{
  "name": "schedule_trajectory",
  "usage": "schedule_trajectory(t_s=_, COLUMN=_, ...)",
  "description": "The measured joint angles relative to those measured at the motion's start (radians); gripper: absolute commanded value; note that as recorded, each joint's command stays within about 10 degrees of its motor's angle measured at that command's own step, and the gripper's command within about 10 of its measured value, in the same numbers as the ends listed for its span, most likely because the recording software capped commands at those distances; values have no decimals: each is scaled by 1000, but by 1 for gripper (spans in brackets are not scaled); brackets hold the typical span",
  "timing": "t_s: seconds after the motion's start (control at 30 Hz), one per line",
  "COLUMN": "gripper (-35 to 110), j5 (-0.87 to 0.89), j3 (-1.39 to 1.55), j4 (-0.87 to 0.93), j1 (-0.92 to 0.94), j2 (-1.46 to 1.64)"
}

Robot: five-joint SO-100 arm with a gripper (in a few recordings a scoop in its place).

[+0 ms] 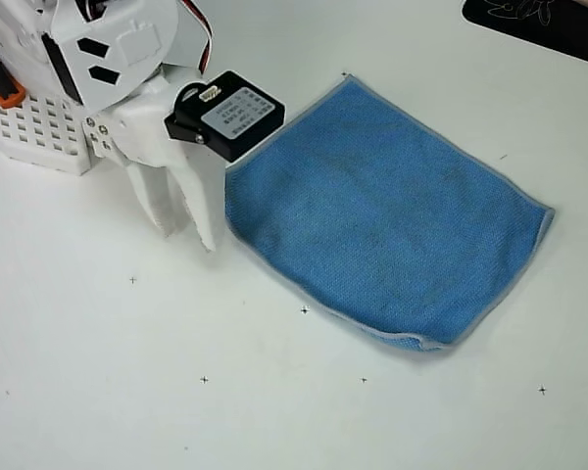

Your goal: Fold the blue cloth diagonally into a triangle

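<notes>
- Blue cloth (387, 211) lies flat and unfolded on the surface (176, 392), right of centre. No fold started, so the whole diagonal fold is still yours to do.
- Tool (186, 227) sits just off the cloth's left corner, fingers slightly apart, holding nothing.
- No containers in the overhead view.

Colours on the bench (98, 392)
We see a medium-blue cloth (392, 215) edged pale grey, white jaws, and a white bench with small black crosses.
</notes>
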Motion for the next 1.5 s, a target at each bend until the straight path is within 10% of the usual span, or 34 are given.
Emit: schedule_trajectory(t_s=1.5, gripper=30, j5=468, j3=-916, j4=-141, j1=-106, j2=-1447)
